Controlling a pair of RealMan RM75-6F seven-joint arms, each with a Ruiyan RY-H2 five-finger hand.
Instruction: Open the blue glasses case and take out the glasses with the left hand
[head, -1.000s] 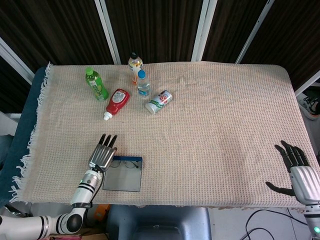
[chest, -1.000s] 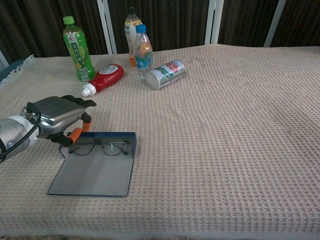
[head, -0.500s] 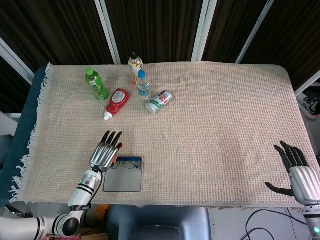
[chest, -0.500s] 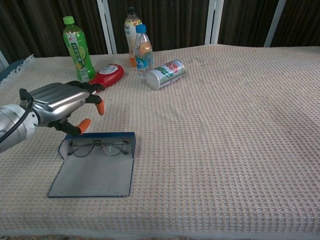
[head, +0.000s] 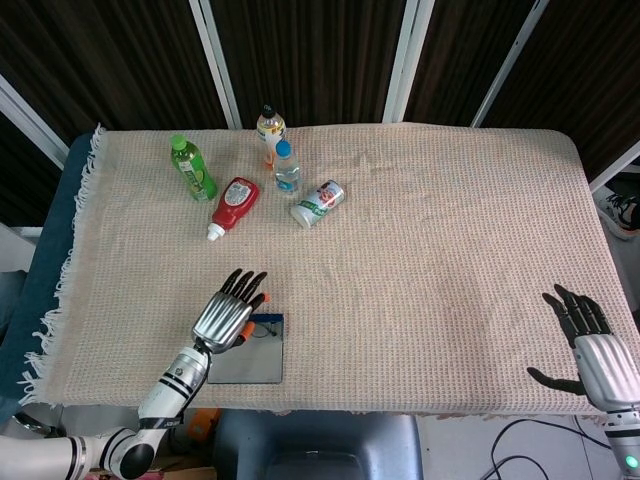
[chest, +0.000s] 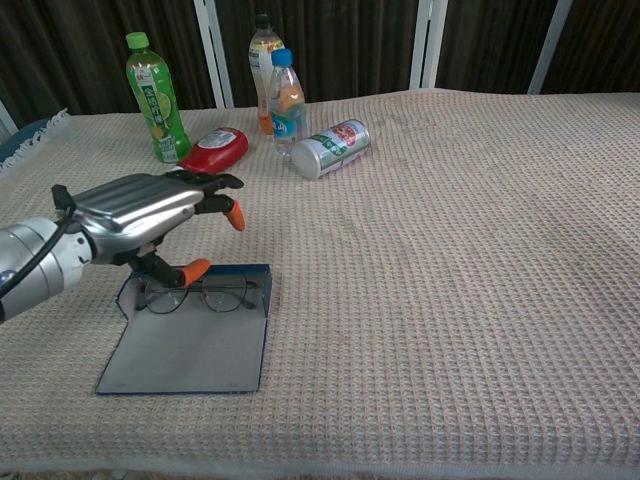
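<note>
The blue glasses case (chest: 190, 345) (head: 250, 363) lies open and flat near the table's front left edge. A pair of thin-framed glasses (chest: 210, 295) (head: 264, 330) rests along its far rim. My left hand (chest: 145, 215) (head: 228, 313) hovers over the case's far left corner, palm down, fingers spread and holding nothing; it covers part of the glasses in the head view. My right hand (head: 592, 352) hovers open at the table's front right edge, seen only in the head view.
At the back left stand a green bottle (chest: 156, 97), a black-capped bottle (chest: 262, 60) and a blue-capped bottle (chest: 285, 100). A red ketchup bottle (chest: 210, 155) and a can (chest: 332, 147) lie on their sides. A woven cloth (chest: 450, 250) covers the table.
My left hand has risen from the case's left edge and moved right over the glasses, with its fingers spreading. The case, the glasses and the right hand have stayed put.
</note>
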